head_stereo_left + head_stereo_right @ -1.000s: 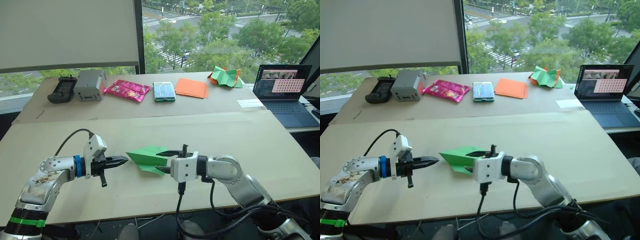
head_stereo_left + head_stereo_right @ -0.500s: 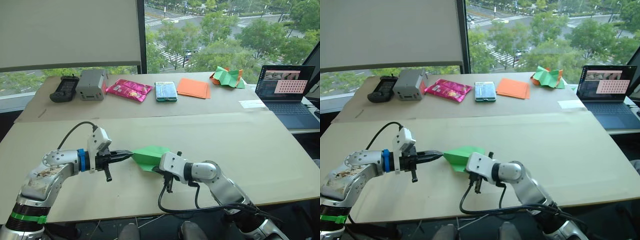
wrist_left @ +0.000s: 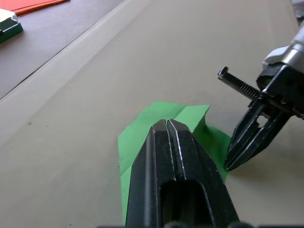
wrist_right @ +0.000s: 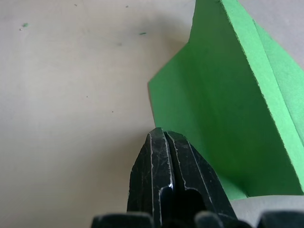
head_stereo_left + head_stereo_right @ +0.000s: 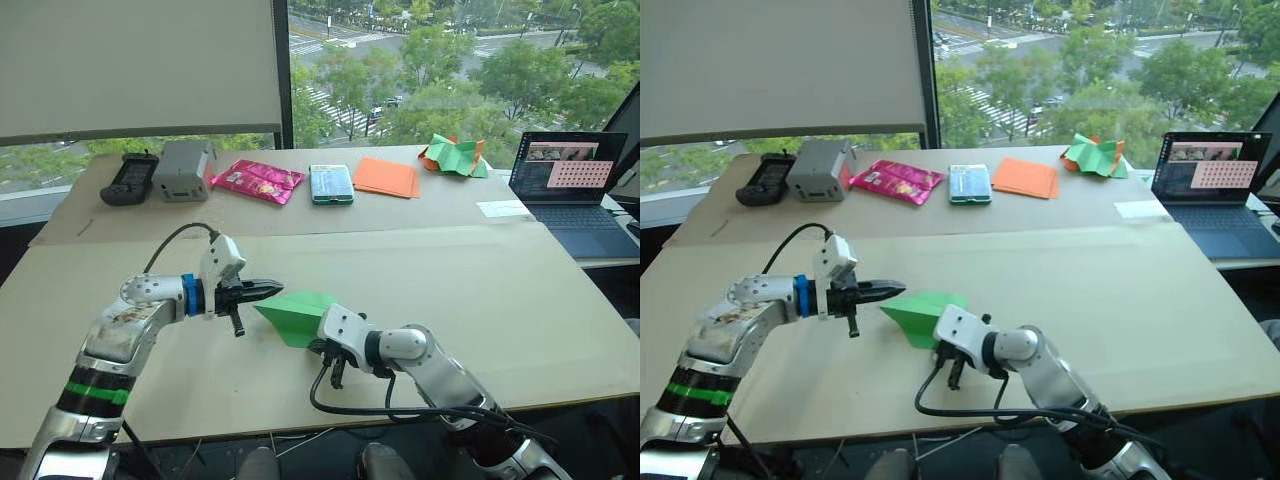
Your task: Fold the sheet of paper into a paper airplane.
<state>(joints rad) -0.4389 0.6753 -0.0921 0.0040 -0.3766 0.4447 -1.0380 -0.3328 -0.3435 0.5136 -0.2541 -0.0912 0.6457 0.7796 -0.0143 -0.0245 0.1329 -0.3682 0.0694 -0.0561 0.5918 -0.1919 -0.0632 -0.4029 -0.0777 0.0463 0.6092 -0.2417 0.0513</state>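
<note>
The sheet of paper lies on the near table, bright green and folded into a pointed wedge with layered flaps, its point toward my left arm. My left gripper is shut and hovers just beyond that point; in the left wrist view its tip sits over the green paper. My right gripper is also shut, with its tip at the near edge of the paper. From the left wrist camera the right gripper touches that edge. Nothing shows between either pair of fingers.
The far table holds a black device, a grey box, a pink packet, a teal pack, flat orange sheets and a crumpled green-and-orange heap. A laptop stands at the right.
My right gripper went from open around the paper to shut, and its wrist turned and dropped to the near edge. My left gripper moved right and slightly up, off the paper's point.
</note>
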